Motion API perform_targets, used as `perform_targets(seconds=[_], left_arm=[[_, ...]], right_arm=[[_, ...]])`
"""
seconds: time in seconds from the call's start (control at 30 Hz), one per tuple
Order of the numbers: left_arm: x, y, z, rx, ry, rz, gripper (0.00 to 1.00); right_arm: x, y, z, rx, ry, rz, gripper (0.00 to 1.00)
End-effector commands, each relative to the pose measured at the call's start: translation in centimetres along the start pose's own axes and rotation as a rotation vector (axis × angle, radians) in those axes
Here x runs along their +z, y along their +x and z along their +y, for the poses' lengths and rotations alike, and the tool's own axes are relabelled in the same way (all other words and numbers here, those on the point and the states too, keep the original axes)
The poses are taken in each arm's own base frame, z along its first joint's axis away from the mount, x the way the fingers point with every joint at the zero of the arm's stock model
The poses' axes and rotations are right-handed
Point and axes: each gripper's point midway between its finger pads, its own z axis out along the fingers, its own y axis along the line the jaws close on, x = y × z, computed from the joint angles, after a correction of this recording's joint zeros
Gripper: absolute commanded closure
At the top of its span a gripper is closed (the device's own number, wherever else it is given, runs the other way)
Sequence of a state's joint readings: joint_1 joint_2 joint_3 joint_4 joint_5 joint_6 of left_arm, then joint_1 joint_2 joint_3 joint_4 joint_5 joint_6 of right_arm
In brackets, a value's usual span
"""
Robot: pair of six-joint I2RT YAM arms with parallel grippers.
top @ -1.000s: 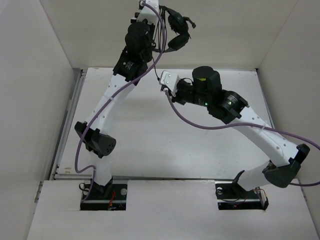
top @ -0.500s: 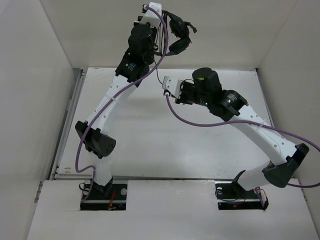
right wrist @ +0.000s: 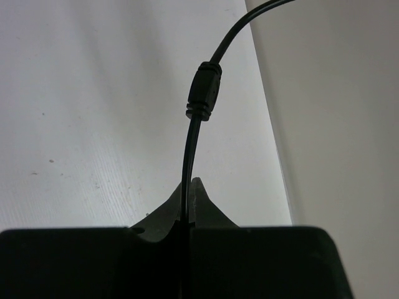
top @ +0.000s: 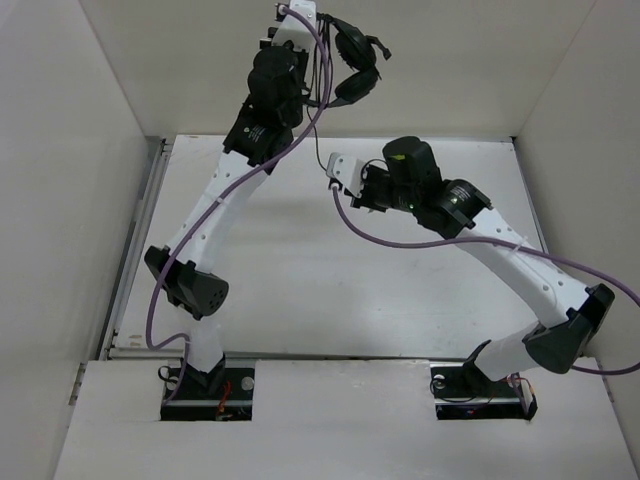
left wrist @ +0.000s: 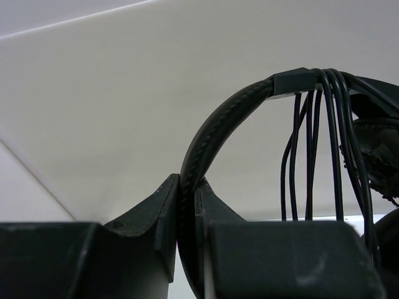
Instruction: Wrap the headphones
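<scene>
The black headphones (top: pixel 353 66) hang high in the air before the back wall. My left gripper (top: pixel 320 33) is shut on their thin padded headband (left wrist: pixel 215 124), which stands pinched between the fingers (left wrist: pixel 163 212). Several turns of the thin dark cable (left wrist: pixel 324 143) lie over the headband near an earcup (left wrist: pixel 377 146). My right gripper (top: pixel 329 173) is lower, over the far middle of the table, and shut on the cable (right wrist: pixel 186 165), just below a small ribbed black sleeve (right wrist: pixel 204 91). The reddish plug is out of view.
The white table (top: pixel 300 285) is boxed in by white walls at the left, back and right. Thick purple robot cables (top: pixel 400 250) trail along both arms. A metal rail (top: pixel 135 250) runs along the table's left edge.
My left arm has kept the held headphones in about the same place. My right gripper has shifted slightly right, still holding the cable.
</scene>
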State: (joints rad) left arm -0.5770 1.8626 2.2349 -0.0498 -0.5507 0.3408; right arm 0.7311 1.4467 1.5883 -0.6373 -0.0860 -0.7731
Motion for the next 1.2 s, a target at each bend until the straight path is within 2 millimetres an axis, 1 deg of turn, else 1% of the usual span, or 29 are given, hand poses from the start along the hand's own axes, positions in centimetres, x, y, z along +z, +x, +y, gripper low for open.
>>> perform_targets(seconds=[0.0, 0.1, 0.23, 0.47, 0.5, 0.6, 0.67, 0.7, 0.73, 0.8, 0.87, 0.9, 0.97, 1.0, 1.07, 1.17], left_arm=[[-2.2, -7.1, 4.9, -0.148, -0.074, -0.167, 1.0], [-1.9, -6.7, 5.1, -0.143, -0.08, -0.16, 1.0], [-1.6, -5.8, 5.0, -0.132, -0.084, -0.144, 1.0], [-0.4, -1.6, 4.7, -0.081, -0.098, -0.072, 1.0], [-0.4, -1.0, 4.6, -0.073, -0.096, -0.06, 1.0], [-0.4, 0.5, 4.3, -0.053, -0.089, -0.032, 1.0], [-0.7, 1.7, 3.7, -0.037, -0.072, -0.008, 1.0], [-1.0, 2.2, 3.3, -0.029, -0.058, 0.005, 1.0], [-1.5, 3.0, 2.5, -0.018, -0.036, 0.021, 1.0], [-2.4, 4.2, 1.0, 0.006, 0.01, 0.047, 1.0], [-3.6, 5.3, -0.5, 0.027, 0.056, 0.071, 1.0], [-4.8, 6.4, -1.9, 0.05, 0.094, 0.097, 1.0], [-5.7, 7.2, -2.8, 0.061, 0.123, 0.113, 1.0], [-6.5, 7.9, -3.7, 0.073, 0.151, 0.129, 1.0], [-8.0, 8.2, -5.0, 0.077, 0.206, 0.136, 1.0], [-10.5, 8.2, -6.8, 0.081, 0.304, 0.154, 1.0]], right_arm=[[-1.5, -1.0, -2.6, -0.02, 0.087, -0.034, 1.0], [-1.9, -1.0, -3.2, -0.025, 0.106, -0.032, 1.0], [-2.9, -1.6, -4.9, -0.048, 0.16, -0.04, 1.0], [-5.5, -4.7, -8.8, -0.095, 0.28, -0.105, 1.0], [-6.0, -5.0, -9.6, -0.115, 0.315, -0.104, 1.0], [-7.1, -4.9, -11.9, -0.168, 0.41, -0.081, 1.0], [-8.1, -4.9, -13.6, -0.205, 0.482, -0.064, 1.0], [-8.5, -4.8, -14.3, -0.227, 0.514, -0.052, 1.0], [-9.0, -4.7, -15.3, -0.261, 0.559, -0.033, 1.0], [-9.3, -4.3, -16.4, -0.345, 0.628, 0.017, 1.0], [-9.3, -3.9, -17.3, -0.435, 0.684, 0.064, 1.0], [-9.4, -4.0, -17.9, -0.497, 0.731, 0.084, 1.0], [-9.4, -3.9, -18.1, -0.537, 0.755, 0.098, 1.0], [-9.3, -3.8, -18.3, -0.561, 0.775, 0.105, 1.0], [-9.3, -3.5, -18.6, -0.57, 0.79, 0.107, 1.0], [-9.0, -2.1, -19.1, -0.528, 0.776, 0.098, 1.0]])
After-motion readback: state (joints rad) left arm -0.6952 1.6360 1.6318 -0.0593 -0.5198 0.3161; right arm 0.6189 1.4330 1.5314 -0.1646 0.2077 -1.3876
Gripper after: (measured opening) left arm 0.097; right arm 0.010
